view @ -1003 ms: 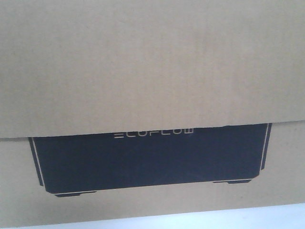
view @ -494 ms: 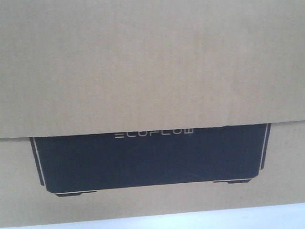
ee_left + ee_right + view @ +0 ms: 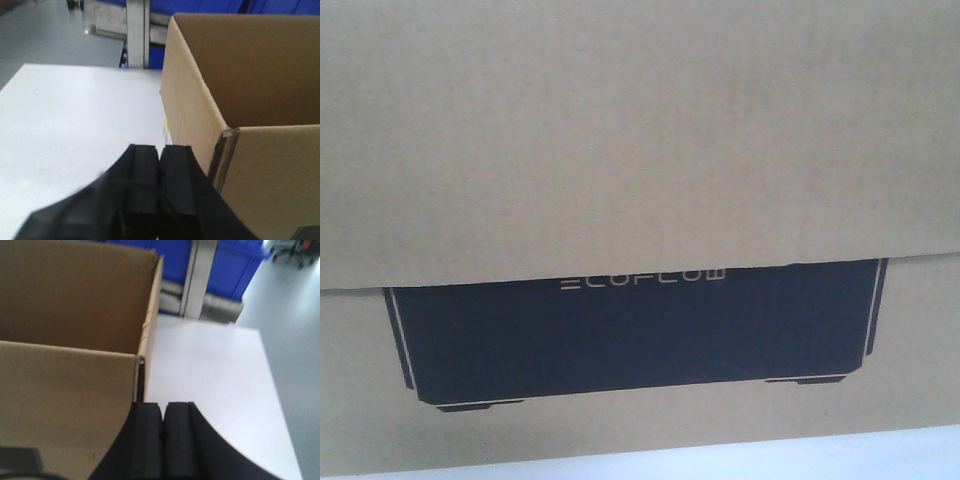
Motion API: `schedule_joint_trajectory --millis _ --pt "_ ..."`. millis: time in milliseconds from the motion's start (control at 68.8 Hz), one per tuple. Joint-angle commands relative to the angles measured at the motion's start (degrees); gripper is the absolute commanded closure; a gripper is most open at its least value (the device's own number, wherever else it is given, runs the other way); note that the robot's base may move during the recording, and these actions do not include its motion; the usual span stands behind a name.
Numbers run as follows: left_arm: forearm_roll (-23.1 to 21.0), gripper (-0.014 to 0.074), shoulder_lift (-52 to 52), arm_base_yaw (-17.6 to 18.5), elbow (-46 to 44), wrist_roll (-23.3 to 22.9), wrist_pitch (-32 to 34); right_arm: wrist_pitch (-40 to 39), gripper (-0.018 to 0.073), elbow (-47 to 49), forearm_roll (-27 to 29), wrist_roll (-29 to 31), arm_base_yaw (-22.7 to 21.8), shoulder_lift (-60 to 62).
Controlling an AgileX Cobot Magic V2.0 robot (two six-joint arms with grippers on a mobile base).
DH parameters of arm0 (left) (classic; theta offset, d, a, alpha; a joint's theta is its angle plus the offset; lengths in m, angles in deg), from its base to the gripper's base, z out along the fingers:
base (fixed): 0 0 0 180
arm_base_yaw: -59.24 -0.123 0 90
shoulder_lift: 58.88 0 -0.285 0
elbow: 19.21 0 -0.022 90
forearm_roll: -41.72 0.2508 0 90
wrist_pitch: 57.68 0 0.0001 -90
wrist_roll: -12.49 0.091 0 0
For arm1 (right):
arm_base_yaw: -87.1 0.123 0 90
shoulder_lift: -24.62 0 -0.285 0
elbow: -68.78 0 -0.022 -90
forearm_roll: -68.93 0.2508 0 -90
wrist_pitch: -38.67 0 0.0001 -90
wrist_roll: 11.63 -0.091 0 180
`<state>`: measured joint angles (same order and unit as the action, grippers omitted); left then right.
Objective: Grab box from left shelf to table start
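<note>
White table (image 3: 75, 120) bears open box (image 3: 260, 100); left gripper (image 3: 159, 155), right gripper (image 3: 162, 412) jaws closed, empty.

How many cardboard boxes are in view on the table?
1: the box stands open-topped on the table, between the closed left gripper and right gripper. Others may be hidden behind it.

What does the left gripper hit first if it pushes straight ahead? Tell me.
Probably nothing close: the shut left gripper points along the bare table, just beside the box wall. The shelf post stands beyond the far edge; depth is unclear.
</note>
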<state>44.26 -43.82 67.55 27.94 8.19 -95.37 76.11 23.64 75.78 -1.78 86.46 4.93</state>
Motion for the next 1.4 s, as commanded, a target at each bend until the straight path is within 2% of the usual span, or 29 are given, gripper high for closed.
schedule_joint_trajectory --millis 0,116,770,974,1250,1308,1381 --pt "0.34 0.0696 -0.86 0.30 0.47 -0.01 8.42 -10.97 0.0503 -1.70 -1.02 0.66 -0.11 2.11" --pt "0.23 0.0696 -1.30 0.30 0.73 -0.01 7.93 -12.85 0.0503 -3.35 -1.02 0.66 -0.11 3.32" --pt "-0.31 0.0696 -1.70 0.30 2.73 -0.01 9.07 -12.77 0.0503 -3.35 -1.11 0.66 -0.11 3.32" --pt "-1.70 0.0696 -9.12 0.30 14.36 0.12 17.15 -12.77 0.0503 -3.35 -1.11 0.66 -0.11 3.32" --pt "-2.96 0.0696 -8.88 0.30 31.57 0.12 38.39 -12.37 0.0503 -3.35 -1.11 0.66 -0.11 3.32" --pt "-2.96 0.0696 -8.88 0.19 31.42 0.12 35.68 -12.37 0.0503 -3.35 -1.11 0.66 -0.11 3.32" --pt "-3.31 0.0696 -8.88 0.19 31.58 0.12 35.68 -12.37 0.0503 -3.35 -1.11 0.66 -0.11 3.32"
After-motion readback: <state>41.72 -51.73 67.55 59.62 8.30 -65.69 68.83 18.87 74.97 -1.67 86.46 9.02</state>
